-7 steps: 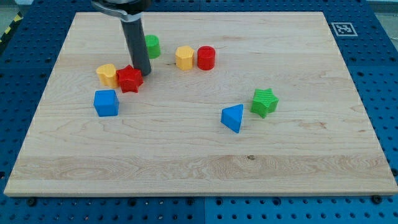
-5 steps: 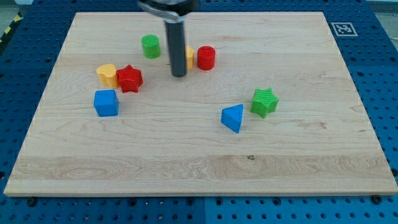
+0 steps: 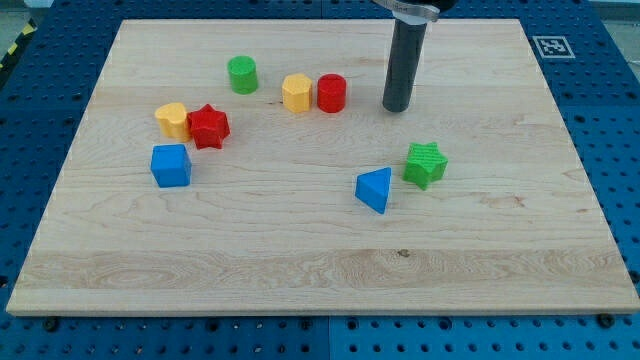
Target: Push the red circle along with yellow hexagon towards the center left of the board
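The red circle [image 3: 332, 93] stands in the upper middle of the board, close to the yellow hexagon [image 3: 296, 93] on its left side. My tip [image 3: 397, 108] rests on the board to the right of the red circle, about a block's width away from it and touching no block. The rod rises from there to the view's top.
A green circle [image 3: 242, 75] sits left of the yellow hexagon. A yellow block [image 3: 172, 119] touches a red star [image 3: 209, 126] at the left, with a blue cube [image 3: 171, 165] below them. A blue triangle [image 3: 375, 189] lies below and slightly left, and a green star [image 3: 426, 164] lower right, of my tip.
My tip has moved right across the board, from beside the red star, past the yellow hexagon, to the right of the red circle. No block has moved.
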Available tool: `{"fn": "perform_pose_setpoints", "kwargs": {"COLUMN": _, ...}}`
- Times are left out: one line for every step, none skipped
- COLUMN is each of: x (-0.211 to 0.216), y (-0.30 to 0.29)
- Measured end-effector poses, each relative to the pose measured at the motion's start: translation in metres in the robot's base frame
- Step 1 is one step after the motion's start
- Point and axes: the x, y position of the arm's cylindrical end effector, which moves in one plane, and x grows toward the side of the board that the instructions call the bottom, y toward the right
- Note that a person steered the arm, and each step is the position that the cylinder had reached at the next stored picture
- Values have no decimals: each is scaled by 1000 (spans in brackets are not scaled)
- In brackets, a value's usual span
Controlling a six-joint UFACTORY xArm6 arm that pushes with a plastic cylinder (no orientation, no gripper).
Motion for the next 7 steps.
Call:
{"fn": "perform_pose_setpoints", "kwargs": {"x": -10, "y": -16}}
{"fn": "perform_pose_setpoints", "kwargs": {"x": -11, "y": -29}}
{"fn": "perform_pose_setpoints", "kwargs": {"x": -12, "y": -47}}
{"fn": "perform_pose_setpoints", "kwargs": {"x": -19, "y": -65}}
{"fn": "perform_pose_setpoints", "kwargs": {"x": -29, "y": -84}}
{"fn": "perform_pose_setpoints", "kwargs": {"x": -29, "y": -95}}
{"fn": "perform_pose_setpoints", "kwargs": {"x": -29, "y": -103}}
